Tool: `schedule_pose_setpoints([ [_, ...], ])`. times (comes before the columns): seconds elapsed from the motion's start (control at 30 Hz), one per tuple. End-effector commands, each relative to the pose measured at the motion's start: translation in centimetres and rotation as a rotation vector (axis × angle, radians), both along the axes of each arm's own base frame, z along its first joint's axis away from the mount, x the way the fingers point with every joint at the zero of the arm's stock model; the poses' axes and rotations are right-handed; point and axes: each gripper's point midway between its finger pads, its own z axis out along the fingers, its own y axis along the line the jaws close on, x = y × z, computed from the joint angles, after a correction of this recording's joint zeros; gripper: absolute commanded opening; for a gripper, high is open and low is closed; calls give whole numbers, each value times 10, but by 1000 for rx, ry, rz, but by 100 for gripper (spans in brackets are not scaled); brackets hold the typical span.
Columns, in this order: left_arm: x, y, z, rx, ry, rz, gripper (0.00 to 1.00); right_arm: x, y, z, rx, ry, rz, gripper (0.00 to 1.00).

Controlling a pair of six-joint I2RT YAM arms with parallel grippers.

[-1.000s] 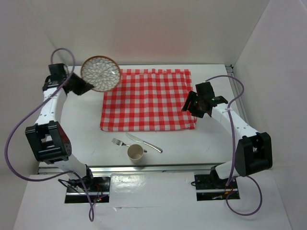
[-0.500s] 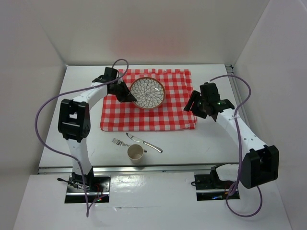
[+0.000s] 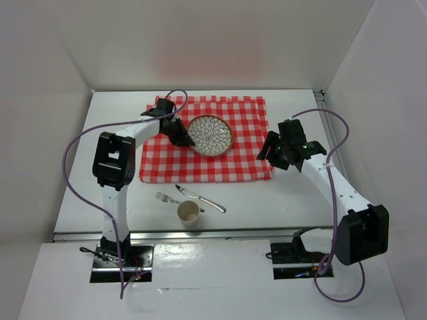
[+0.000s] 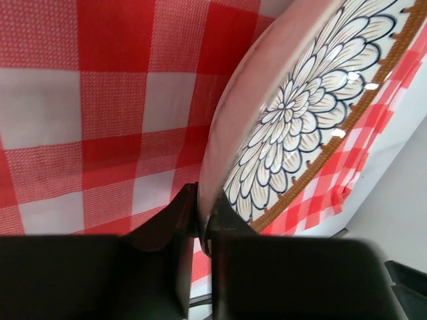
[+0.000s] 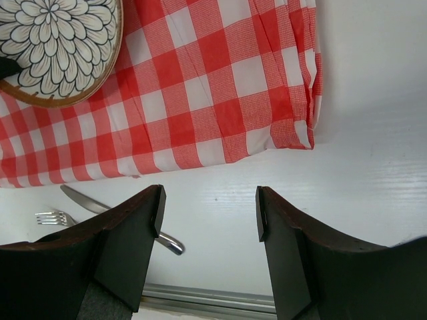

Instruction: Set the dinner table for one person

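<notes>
The left tool (image 4: pixel 203 220) is nearly closed, its jaws pinching the rim of one plate (image 3: pixel 210 135), which sticks out tilted in front of it. The right tool (image 5: pixel 210 193) stands wide open and holds nothing. The desk (image 3: pixel 267 200) lies below both tools: under the left tool it is covered by one checked cloth (image 3: pixel 220 160), and under the right tool it is bare, with the cloth corner just ahead. Behind the left tool, toward the arm bases, I count one fork (image 3: pixel 163 198), one knife (image 3: pixel 200 198) and one cup (image 3: pixel 189 213), close together.
</notes>
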Motion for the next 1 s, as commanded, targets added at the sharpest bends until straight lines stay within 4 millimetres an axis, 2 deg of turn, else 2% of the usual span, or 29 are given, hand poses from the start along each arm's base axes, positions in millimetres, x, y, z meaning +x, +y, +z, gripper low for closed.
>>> schedule_pose_setpoints([
  [0.0, 24, -11, 30, -42, -89, -15, 23, -3, -1, 8, -15, -24, 12, 68],
  [0.03, 28, -8, 34, -26, -99, -4, 31, -3, -1, 8, -15, -24, 12, 68],
  [0.07, 23, -12, 26, -20, -71, -13, 40, -5, -1, 7, -17, -16, 12, 68],
  [0.1, 25, -10, 28, -4, -81, -15, 58, -5, -1, 7, -17, -15, 12, 68],
  [0.17, 24, -7, 25, 13, -78, -14, 68, -6, 2, 7, -9, -13, 33, 68],
  [0.2, 24, -5, 34, 25, -94, -4, 71, -6, 2, 7, -9, -13, 33, 68],
  [0.23, 26, -1, 32, 51, -106, -2, 78, -7, 3, 7, -7, -13, 48, 68],
  [0.3, 24, 3, 38, 73, -110, -3, 80, -5, 5, 11, -9, -26, 73, 70],
  [0.43, 25, 12, 65, 124, -154, -3, 82, -7, 16, 18, -17, -51, 159, 70],
  [0.47, 27, 16, 80, 147, -193, 5, 82, -8, 23, 23, -29, -68, 202, 70],
  [0.53, 26, 23, 97, 175, -226, 18, 88, -9, 34, 28, -36, -95, 253, 70],
  [0.57, 27, 29, 106, 204, -257, 29, 88, -10, 42, 35, -37, -117, 297, 70],
  [0.6, 21, 34, 122, 221, -279, 35, 93, -12, 60, 39, -39, -125, 359, 68],
  [0.63, 23, 37, 136, 225, -311, 49, 94, -14, 73, 44, -24, -140, 397, 68],
  [0.67, 17, 41, 141, 244, -316, 46, 94, -19, 88, 48, -16, -148, 467, 68],
  [0.7, 12, 44, 159, 246, -346, 58, 96, -30, 116, 59, 7, -176, 554, 72],
  [0.77, 6, 61, 174, 263, -367, 86, 96, -47, 148, 58, 21, -167, 670, 76],
  [0.8, 4, 69, 181, 270, -379, 106, 96, -67, 173, 62, 32, -174, 758, 78],
  [0.83, -2, 81, 200, 266, -416, 135, 96, -78, 185, 52, 24, -147, 802, 80],
  [0.87, -6, 88, 208, 265, -429, 151, 95, -87, 196, 53, 34, -141, 832, 80],
  [0.9, -13, 98, 206, 279, -415, 171, 95, -106, 213, 52, 41, -132, 892, 81],
  [0.93, -15, 117, 211, 285, -421, 212, 95, -115, 219, 39, 23, -93, 923, 81],
  [0.97, -24, 124, 227, 272, -453, 229, 94, -121, 224, 33, 16, -76, 927, 81],
])
